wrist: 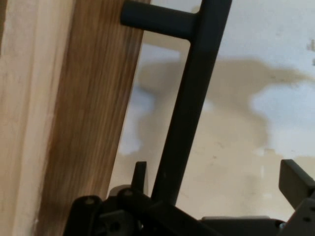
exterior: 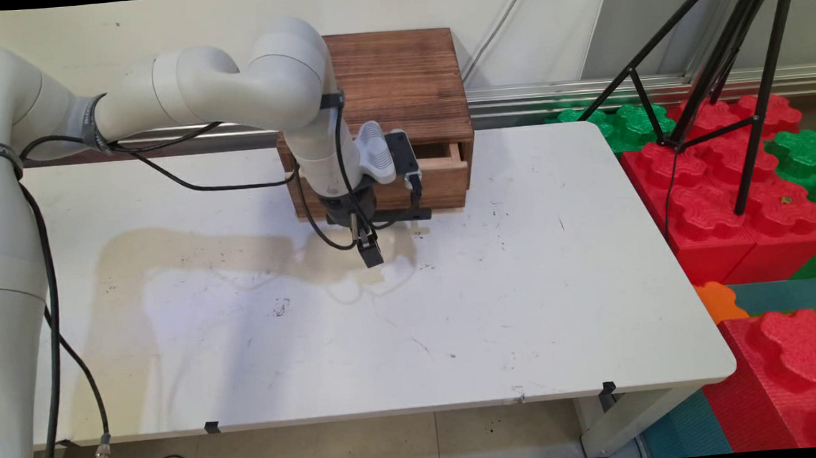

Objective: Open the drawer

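- Main view: white arm reaching in from the left, bent down in front of a dark wooden box (exterior: pixel 397 79) at the back of the white surface (exterior: pixel 528 307).
- Drawer (exterior: pixel 447 172) in the box's lower part, pulled slightly out, with a gap showing along its top edge.
- Black bar handle (exterior: pixel 407 216) running along the drawer's lower front, just above the surface.
- Hand (exterior: pixel 370 249) low, right in front of the handle's left part; hard to say from this angle whether it touches the bar.
- Black cables (exterior: pixel 182 180) hanging from the arm, looped over a pale tan stain (exterior: pixel 187 251) on the surface.
- Off the surface to the right: a black tripod (exterior: pixel 728 77) standing on red and green foam blocks (exterior: pixel 737 206).
- Hand view: hand (wrist: pixel 216 172) spread wide, with the handle (wrist: pixel 192 98) passing up between its two sides.
- One finger (wrist: pixel 140 172) just beside the bar on the drawer side, the other well apart near the right edge; no squeeze on the bar.
- Drawer front (wrist: pixel 83 123) filling the left, its wood grain close up; the handle's short post joins it at the top.
- Stained surface (wrist: pixel 246 147) visible behind the bar.
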Controlling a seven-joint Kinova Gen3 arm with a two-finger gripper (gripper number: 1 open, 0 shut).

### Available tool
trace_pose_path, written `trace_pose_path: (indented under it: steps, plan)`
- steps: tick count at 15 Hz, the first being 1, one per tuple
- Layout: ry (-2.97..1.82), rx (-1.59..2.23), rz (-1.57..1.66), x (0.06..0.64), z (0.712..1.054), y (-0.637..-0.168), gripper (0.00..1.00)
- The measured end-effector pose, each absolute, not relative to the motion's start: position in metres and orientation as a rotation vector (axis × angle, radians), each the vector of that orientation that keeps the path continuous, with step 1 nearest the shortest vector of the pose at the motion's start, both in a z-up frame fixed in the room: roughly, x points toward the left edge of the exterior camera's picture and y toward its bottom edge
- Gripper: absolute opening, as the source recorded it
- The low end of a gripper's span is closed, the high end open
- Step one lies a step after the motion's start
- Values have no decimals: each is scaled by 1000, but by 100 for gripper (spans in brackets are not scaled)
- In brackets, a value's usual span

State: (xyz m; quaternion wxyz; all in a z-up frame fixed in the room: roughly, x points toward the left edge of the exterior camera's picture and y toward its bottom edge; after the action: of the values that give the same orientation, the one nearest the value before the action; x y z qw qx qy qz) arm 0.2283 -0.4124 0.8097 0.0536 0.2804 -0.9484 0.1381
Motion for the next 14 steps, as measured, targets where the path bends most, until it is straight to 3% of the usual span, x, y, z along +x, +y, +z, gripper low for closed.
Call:
trace_pose_path:
  steps: [14]
  plan:
    - [-2894, 931, 350, 205, 817, -345, 100]
